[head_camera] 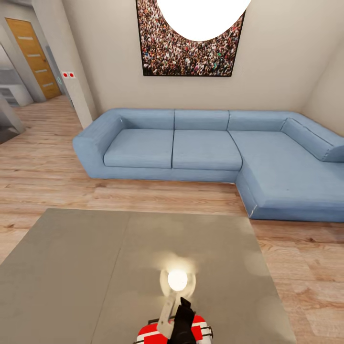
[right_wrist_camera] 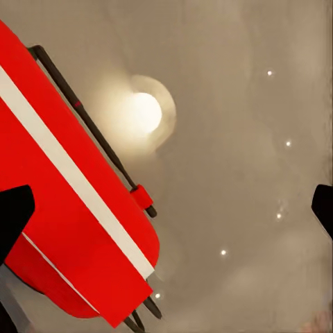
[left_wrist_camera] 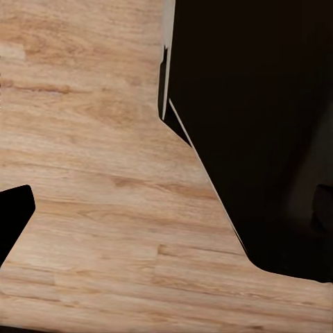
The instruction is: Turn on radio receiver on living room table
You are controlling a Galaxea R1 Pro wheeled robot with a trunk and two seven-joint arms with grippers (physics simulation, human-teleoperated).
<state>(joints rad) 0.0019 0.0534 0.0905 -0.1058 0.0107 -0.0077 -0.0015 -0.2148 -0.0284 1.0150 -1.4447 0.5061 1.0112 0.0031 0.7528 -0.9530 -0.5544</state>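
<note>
The radio receiver [head_camera: 203, 330], a small red box with white trim, sits at the near edge of the grey table [head_camera: 86, 267]. Part of it is hidden behind my right gripper [head_camera: 184, 316], which hangs just above it. In the right wrist view the radio receiver [right_wrist_camera: 76, 208] shows its white stripe and thin black wire handle [right_wrist_camera: 90, 125]. My right gripper [right_wrist_camera: 168, 211] is open there, one fingertip [right_wrist_camera: 14, 216] over the red body, the other [right_wrist_camera: 323, 207] over bare table top. The dial and green light are hidden. My left gripper [left_wrist_camera: 166, 211] is open over the wood floor [left_wrist_camera: 90, 139], holding nothing.
A blue L-shaped sofa [head_camera: 205, 148] stands beyond the table against the pale wall, under a framed crowd picture [head_camera: 191, 43]. Wood plank floor [head_camera: 43, 167] lies between them. A wooden door [head_camera: 34, 55] is at the far left. A lamp glare [head_camera: 177, 280] reflects on the table.
</note>
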